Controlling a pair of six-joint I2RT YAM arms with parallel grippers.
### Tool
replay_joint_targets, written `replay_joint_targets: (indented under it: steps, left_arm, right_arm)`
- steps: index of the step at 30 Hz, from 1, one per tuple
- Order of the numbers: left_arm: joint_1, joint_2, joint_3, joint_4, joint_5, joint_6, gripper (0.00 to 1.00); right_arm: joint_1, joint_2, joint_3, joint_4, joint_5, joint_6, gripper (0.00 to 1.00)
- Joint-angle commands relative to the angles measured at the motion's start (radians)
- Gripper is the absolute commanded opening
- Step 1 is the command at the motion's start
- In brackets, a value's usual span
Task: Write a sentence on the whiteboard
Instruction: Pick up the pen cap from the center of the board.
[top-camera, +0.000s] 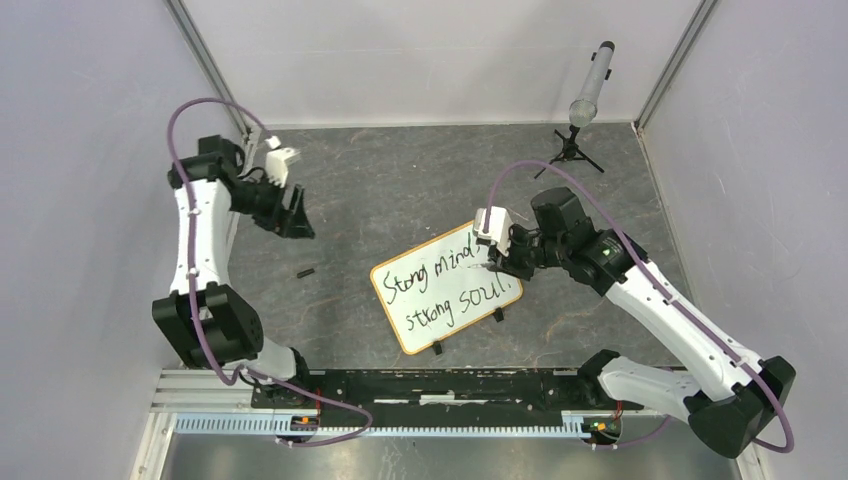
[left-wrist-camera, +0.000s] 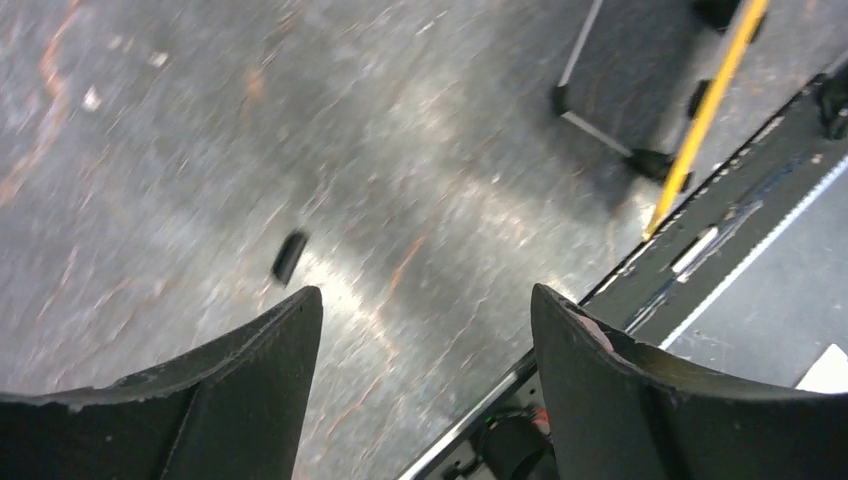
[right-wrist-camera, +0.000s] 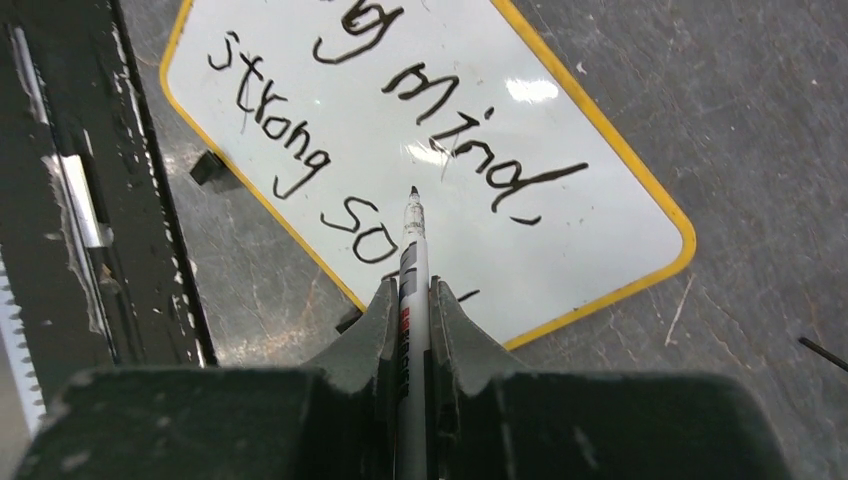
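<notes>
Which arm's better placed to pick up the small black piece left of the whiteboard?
Left. The left jaws stand open and empty near the small black piece; the right jaws are shut on the marker over the whiteboard.

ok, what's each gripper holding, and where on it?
Right gripper clamps a marker by its barrel, tip free. Left gripper open, holding nothing.

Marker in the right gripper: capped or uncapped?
Uncapped. The marker, clamped in the right gripper, shows a bare dark tip over the whiteboard; a small black cap-like piece lies apart on the table.
</notes>
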Motion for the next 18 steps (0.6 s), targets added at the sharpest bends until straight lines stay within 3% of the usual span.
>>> replay_joint_targets:
  steps: [1, 8, 18]
  left_arm:
    - [0.134, 0.025, -0.034, -0.077, -0.076, 0.251, 0.79]
    - [0.189, 0.015, -0.251, 0.173, -0.159, 0.41, 0.78]
    - [0.186, 0.103, -0.434, 0.364, -0.154, 0.614, 0.77]
  right_arm:
    - [-0.004, 0.018, 0.025, 0.092, -0.101, 0.081, 0.0]
    - [-0.006, 0.066, 0.025, 0.135, -0.137, 0.128, 0.0]
    - [-0.01, 0.104, 0.031, 0.148, -0.147, 0.154, 0.0]
